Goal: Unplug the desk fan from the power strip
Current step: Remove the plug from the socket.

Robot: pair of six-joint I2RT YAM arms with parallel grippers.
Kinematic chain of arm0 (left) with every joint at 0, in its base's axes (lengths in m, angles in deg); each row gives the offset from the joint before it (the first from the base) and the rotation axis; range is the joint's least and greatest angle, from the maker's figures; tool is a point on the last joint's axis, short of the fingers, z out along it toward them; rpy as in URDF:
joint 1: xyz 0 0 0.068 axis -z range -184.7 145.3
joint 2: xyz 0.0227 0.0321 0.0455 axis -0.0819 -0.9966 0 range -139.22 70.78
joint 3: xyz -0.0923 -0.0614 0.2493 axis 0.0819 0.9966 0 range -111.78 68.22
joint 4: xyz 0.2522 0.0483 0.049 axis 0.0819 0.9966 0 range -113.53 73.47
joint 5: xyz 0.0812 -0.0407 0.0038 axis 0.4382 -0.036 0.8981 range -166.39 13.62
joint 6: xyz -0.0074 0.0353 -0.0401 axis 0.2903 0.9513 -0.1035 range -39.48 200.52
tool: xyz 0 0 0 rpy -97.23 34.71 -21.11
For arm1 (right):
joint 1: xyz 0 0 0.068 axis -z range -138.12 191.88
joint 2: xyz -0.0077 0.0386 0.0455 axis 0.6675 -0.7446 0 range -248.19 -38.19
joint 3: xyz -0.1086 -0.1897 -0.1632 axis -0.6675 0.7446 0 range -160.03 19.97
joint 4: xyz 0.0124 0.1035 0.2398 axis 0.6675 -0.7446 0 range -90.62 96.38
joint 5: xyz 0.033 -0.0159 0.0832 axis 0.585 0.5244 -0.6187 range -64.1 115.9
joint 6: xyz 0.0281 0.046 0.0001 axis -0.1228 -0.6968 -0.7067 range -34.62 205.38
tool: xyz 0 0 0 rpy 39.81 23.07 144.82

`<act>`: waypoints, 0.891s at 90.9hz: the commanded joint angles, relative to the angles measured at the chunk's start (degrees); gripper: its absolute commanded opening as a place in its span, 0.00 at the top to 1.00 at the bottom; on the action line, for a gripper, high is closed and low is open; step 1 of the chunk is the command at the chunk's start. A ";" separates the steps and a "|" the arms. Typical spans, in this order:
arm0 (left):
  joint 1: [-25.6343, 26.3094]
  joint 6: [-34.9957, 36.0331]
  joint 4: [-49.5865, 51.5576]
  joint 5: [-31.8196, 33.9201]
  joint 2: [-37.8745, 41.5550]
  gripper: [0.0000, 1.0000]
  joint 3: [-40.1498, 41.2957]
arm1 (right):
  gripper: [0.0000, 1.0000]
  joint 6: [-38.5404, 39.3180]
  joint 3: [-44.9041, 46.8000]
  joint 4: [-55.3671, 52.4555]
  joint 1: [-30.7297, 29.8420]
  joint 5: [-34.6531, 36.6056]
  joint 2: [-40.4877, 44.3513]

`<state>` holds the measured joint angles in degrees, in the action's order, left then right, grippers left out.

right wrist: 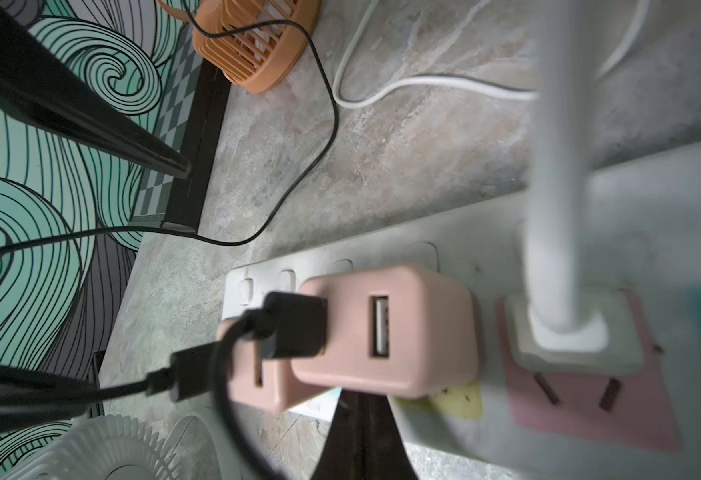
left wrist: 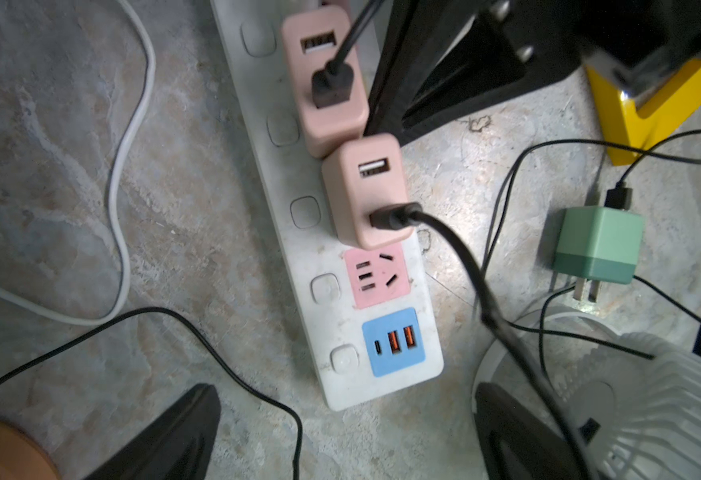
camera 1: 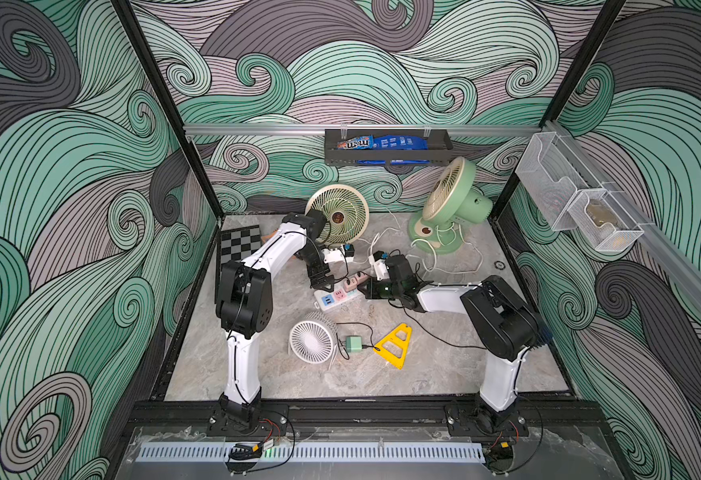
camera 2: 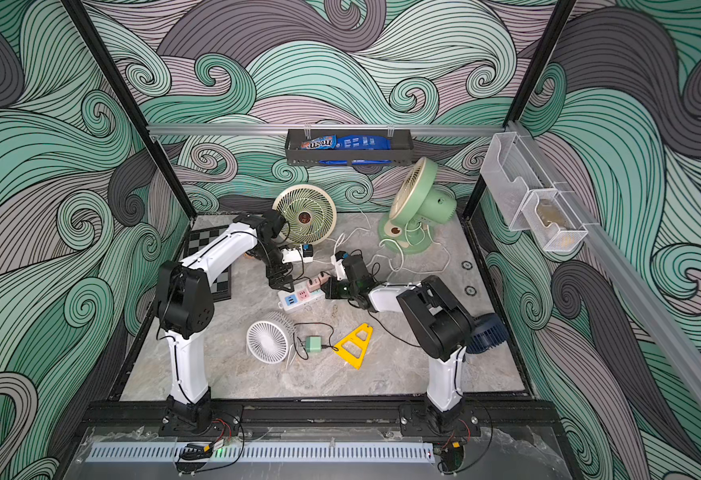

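Left wrist, left gripper (left wrist: 344, 392) spread over power strip (left wrist: 295, 249), right gripper (left wrist: 386, 116) clenched alongside

Chessboard (camera 1: 238, 245) at table (camera 1: 444, 365) 10 o'clock; yellow triangle (camera 1: 382, 345) at 6; snack shelf (camera 1: 340, 157) on wall, 12.

Bare worktop (camera 1: 423, 374) lies open along the near edge. Pink adapters (left wrist: 363, 189) and black cables (left wrist: 460, 249) crowd the power strip (left wrist: 319, 245); a white fan (camera 1: 312, 343) blocks its near side, white cords (right wrist: 423, 80) its far side.
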<state>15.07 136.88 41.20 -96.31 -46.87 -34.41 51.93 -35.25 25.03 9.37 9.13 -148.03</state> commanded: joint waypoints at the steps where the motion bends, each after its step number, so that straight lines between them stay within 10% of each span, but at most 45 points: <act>1: 1.04 -2.34 0.63 -4.02 -1.29 0.02 -1.83 | 0.93 -1.03 -1.64 1.56 -0.57 2.74 -1.17; 81: 6.87 -21.12 -21.50 2.36 0.86 0.43 9.11 | 0.93 -4.60 2.02 5.97 -1.81 5.20 -0.65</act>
<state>21.36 118.54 22.90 -93.99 -47.22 -26.15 47.99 -34.14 29.65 7.90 13.04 -148.88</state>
